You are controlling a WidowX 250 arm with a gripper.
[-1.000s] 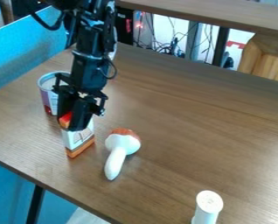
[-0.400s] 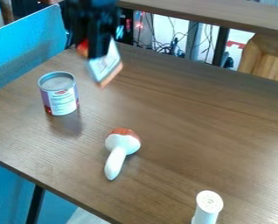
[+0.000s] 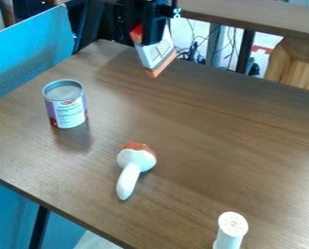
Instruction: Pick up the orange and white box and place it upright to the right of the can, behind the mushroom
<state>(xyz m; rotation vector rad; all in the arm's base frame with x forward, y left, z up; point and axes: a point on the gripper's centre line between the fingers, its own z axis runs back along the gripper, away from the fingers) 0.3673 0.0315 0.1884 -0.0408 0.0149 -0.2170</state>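
My gripper [image 3: 144, 38] hangs at the top of the view, left of centre, shut on the upper end of a small white and orange box [image 3: 157, 54]. The box is tilted, its lower orange end pointing down and to the right, held up above the back part of the table. Below and to the left of it stands an upright metal can [image 3: 66, 106] with a purple and white label. A mushroom-shaped object [image 3: 135, 164] with an orange-brown top and white stem lies on the table left of centre.
A white cylinder [image 3: 231, 230] stands near the bottom edge, right of centre. The brown wooden table [image 3: 209, 136] has a blue panel [image 3: 30, 51] along its left side. Behind it are a shelf edge, cables and a wooden piece [image 3: 299, 63].
The gripper has lifted the box off the table beside the can and carried it up toward the back and to the right. The box is more tilted now. The can is fully uncovered.
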